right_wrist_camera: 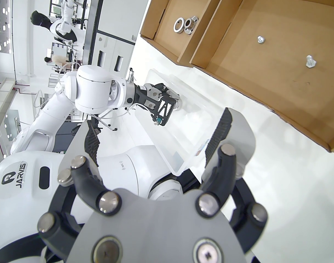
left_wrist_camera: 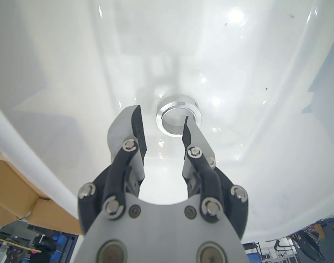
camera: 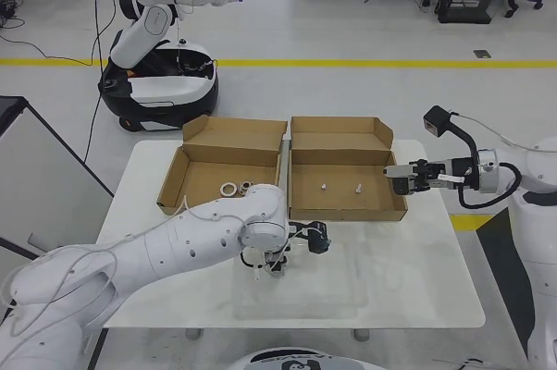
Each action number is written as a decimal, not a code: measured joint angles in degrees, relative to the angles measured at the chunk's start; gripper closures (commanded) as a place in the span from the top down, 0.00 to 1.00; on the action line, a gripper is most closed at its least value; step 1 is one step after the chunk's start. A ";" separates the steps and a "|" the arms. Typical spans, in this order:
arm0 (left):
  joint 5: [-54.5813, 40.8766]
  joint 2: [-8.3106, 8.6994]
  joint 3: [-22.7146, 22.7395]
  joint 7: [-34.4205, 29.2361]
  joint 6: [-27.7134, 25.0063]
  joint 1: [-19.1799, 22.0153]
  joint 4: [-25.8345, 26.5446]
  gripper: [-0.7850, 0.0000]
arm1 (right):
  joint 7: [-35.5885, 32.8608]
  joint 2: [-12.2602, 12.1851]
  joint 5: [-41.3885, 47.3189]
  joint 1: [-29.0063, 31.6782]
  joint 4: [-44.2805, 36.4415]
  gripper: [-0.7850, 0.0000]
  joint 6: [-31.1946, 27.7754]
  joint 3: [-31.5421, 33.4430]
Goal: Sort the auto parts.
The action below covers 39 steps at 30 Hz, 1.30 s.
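Left wrist view: left pincer (left_wrist_camera: 162, 113) spread, empty, poised right at the metal ring (left_wrist_camera: 178, 117) lying in the clear bin (left_wrist_camera: 238, 56).
Ring: rigid, polished, slick, probably hefty.
Grip: I'd pinch across the outer wall, firmly.
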<state>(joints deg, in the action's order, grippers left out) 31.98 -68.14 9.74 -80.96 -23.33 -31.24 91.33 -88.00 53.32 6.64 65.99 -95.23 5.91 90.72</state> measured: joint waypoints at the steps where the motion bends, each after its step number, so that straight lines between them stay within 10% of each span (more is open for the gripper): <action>1: 0.02 0.06 0.00 0.01 -0.02 -0.06 -0.06 0.46 | 0.00 0.00 0.00 0.00 0.00 1.00 0.00 0.00; 39: 1.99 -0.05 0.00 2.18 -2.19 -1.76 -2.31 0.35 | 0.00 0.00 0.00 0.00 0.00 1.00 0.00 0.00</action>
<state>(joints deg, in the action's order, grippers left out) 33.97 -68.19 9.74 -78.78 -25.53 -33.01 89.01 -88.00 53.32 6.64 65.99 -95.23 5.91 90.72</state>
